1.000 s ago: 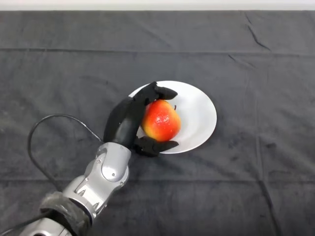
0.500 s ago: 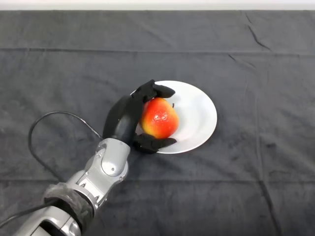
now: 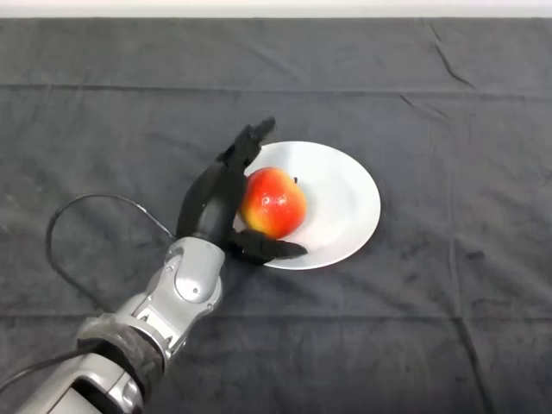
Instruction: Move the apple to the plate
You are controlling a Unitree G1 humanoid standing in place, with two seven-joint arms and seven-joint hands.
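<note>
A red and yellow apple rests on the left part of a white plate near the middle of the table. My left hand lies against the apple's left side. Its fingers are straightened and point up and away from the fruit, while the thumb lies just below the apple over the plate's near rim. The hand is open and no longer wraps the apple.
A dark wrinkled cloth covers the whole table. My silver-grey forearm comes in from the lower left toward the plate.
The fingers that curled over the apple's top have straightened and lifted off it. The apple has settled slightly left on the plate, and the hand has drawn back a little.
</note>
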